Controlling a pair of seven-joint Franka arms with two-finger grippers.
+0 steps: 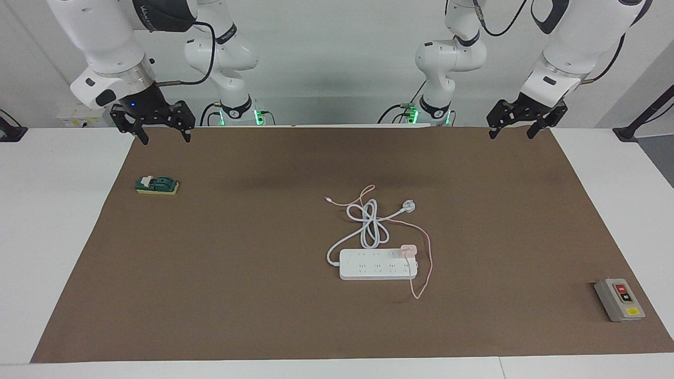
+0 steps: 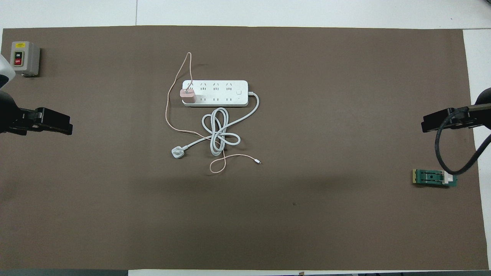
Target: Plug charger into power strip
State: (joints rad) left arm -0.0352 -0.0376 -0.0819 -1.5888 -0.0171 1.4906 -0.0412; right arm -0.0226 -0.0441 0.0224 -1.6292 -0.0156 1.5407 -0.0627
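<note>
- Left pincer [image 1: 518, 124] hangs spread and empty over the mat, about midway between its near and far edges, at the left arm's end of the counter.
- Right pincer [image 1: 153, 129] is up over the mat at the right arm's end, also spread with nothing in it.
- Both are well apart from the charger [image 1: 408, 249], which sits plugged into the end socket of the strip [image 1: 376, 265], the row nearer the robots, on the end toward the left arm.
- Strip lies mid-mat, flat, its white cord [image 1: 368, 223] looped on the robot side and ending in a round plug [image 1: 408, 206].
- Charger's thin pink cable [image 1: 427, 263] curls round the strip's end and runs back toward the robots.
- Brown mat [image 1: 237, 273] covers most of the white counter [image 1: 47, 221].
- Grey switch box [image 1: 619, 299] sits at the left arm's end, farther from the robots than the strip; a small green block [image 1: 157, 185] at the right arm's end, near the right pincer.
- Plain white wall up top.
</note>
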